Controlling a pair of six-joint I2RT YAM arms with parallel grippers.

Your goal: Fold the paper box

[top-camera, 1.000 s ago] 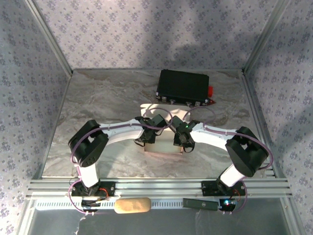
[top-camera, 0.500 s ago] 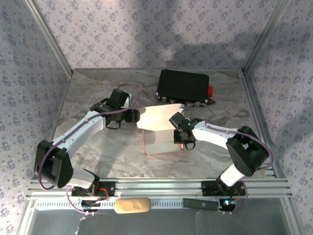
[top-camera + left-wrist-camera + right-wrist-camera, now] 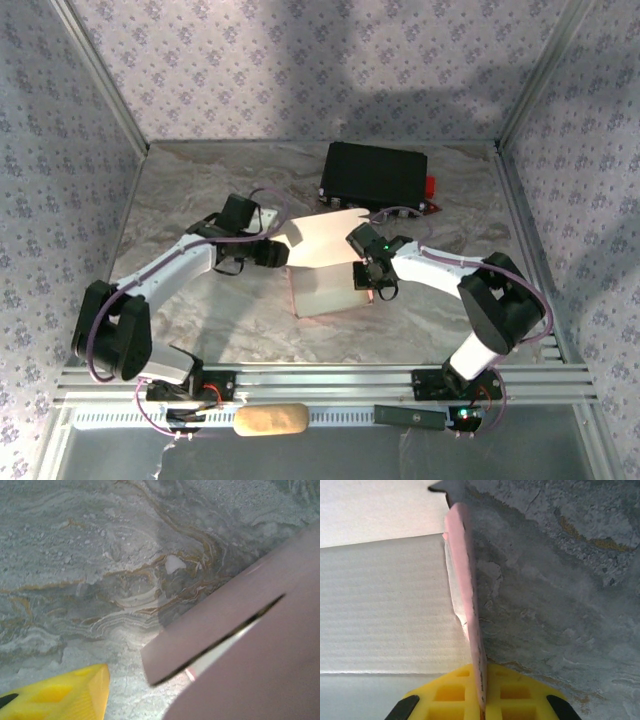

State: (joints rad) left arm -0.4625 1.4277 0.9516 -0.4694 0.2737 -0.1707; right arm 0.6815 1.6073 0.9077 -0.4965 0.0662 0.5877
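Paper box (image 3: pixel 325 290) lies before case (image 3: pixel 373 172) (both on table (image 3: pixel 200 190)).

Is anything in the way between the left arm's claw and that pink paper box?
Nothing visible. The left end effector sits just left of the paper box and its raised flap, with nothing between them. The black case lies behind the box, off that path. The right end effector pinches the box's right wall.

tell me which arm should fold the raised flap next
Left, probably: the left hand sits open beside the raised flap of the paper box, while the right hand is clamped on a side wall, steadying it.
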